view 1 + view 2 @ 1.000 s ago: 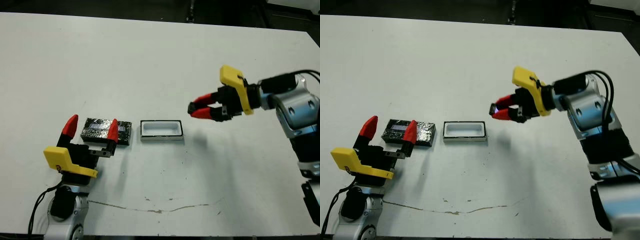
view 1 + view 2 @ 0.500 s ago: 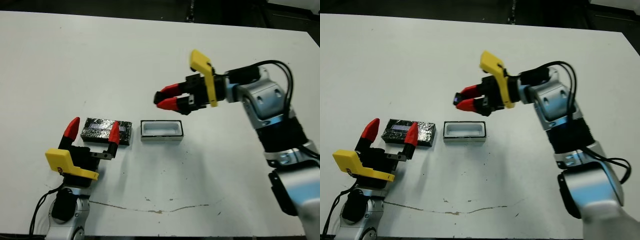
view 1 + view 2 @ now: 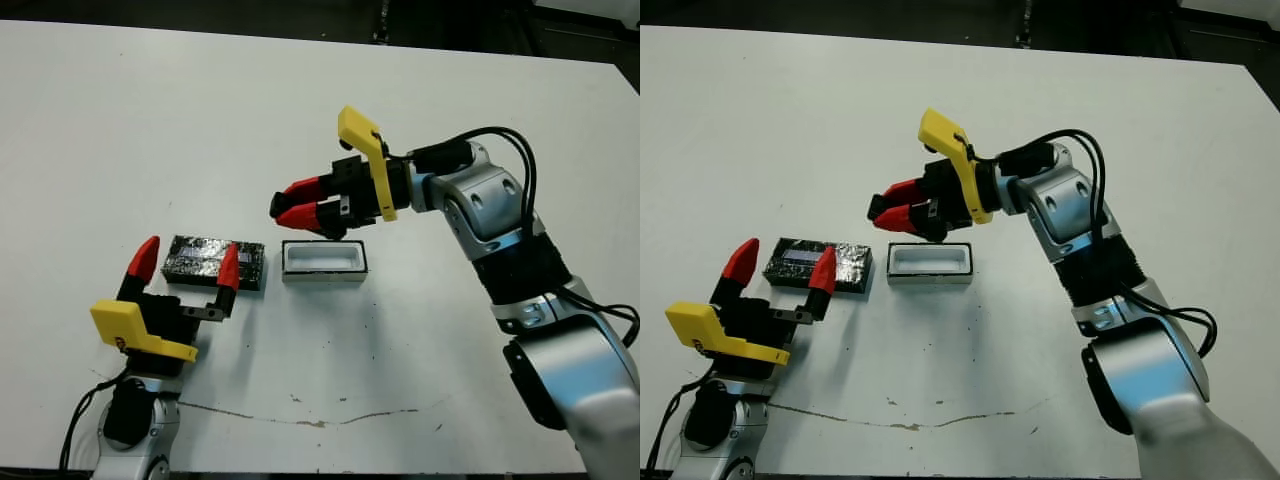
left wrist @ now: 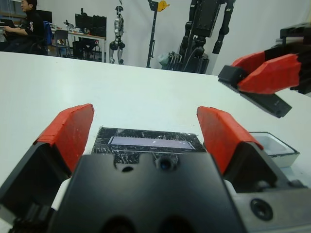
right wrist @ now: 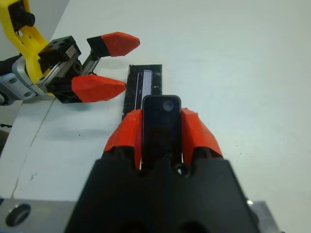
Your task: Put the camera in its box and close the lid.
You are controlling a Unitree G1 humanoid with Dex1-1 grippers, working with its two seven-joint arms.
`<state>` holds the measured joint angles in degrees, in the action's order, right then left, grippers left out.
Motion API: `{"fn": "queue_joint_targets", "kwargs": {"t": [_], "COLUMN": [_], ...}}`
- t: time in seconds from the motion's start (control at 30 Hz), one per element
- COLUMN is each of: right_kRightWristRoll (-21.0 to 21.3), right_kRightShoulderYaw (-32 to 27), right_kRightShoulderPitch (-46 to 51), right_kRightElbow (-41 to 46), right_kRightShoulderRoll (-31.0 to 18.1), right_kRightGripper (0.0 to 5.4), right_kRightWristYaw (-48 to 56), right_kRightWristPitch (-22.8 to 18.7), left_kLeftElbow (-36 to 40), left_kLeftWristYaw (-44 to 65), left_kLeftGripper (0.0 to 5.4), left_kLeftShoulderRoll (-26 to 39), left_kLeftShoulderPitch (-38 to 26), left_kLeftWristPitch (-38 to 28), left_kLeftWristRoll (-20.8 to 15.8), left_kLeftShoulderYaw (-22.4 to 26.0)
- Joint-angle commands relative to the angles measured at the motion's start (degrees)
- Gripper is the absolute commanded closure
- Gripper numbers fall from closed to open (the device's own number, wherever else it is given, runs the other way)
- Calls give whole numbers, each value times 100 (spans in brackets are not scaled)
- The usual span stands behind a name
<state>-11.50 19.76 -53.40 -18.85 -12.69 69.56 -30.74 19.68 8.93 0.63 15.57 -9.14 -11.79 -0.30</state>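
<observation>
At frame centre, the camera (image 5: 161, 127) is clamped in the right gripper (image 3: 300, 208), just above the box (image 3: 323, 261), long axes roughly aligned; the left gripper (image 3: 185, 268) is spread wide, empty.

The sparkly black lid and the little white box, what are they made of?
The lid looks like card or plastic wrapped in a glittery, crinkly film: its black face sparkles with speckles and bears a pale label strip. The box looks like smooth moulded plastic or stiff card: a plain matt white inside with a thin dark rim. Neither can be told for sure from its look alone.
</observation>
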Motion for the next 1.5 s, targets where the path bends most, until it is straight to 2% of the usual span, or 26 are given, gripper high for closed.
{"fn": "queue_joint_targets", "kwargs": {"t": [0.03, 0.37, 0.6, 0.87, 1.1, 1.27, 1.33, 1.5], "right_kRightWristRoll": [137, 389, 417, 445, 384, 415, 411, 400], "right_kRightShoulderYaw": [135, 174, 228, 284, 227, 259, 269, 286], "right_kRightShoulderPitch": [63, 191, 165, 243, 431, 537, 553, 580], "right_kRightElbow": [-196, -519, -441, -434, -262, -259, -281, -417], "right_kRightShoulderRoll": [6, -6, -15, 5, 14, -3, 0, 15], "right_kRightGripper": [373, 373, 373, 373, 373, 373, 373, 373], "right_kRightWristYaw": [18, -96, -123, -142, -194, -149, -153, -64], "right_kRightWristPitch": [299, 772, 589, 588, 555, 709, 595, 622], "left_kLeftElbow": [-14, -15, -55, -48, -29, -22, -13, -10], "left_kLeftWristYaw": [16, 29, 17, 54, 8, 25, 19, 39], "left_kLeftGripper": [0, 0, 0, 0, 0, 0, 0, 0], "left_kLeftShoulderRoll": [-12, -8, -17, -19, 8, -11, -17, -8], "left_kLeftShoulderPitch": [69, 60, 39, 34, 43, 29, 31, 38], "left_kLeftWristPitch": [-3, -2, -34, -30, -26, -26, -17, -7], "left_kLeftWristRoll": [-47, -68, -34, -110, -6, -37, -43, -65], "left_kLeftShoulderYaw": [-1, -3, 0, 15, 24, 17, 14, 11]}}
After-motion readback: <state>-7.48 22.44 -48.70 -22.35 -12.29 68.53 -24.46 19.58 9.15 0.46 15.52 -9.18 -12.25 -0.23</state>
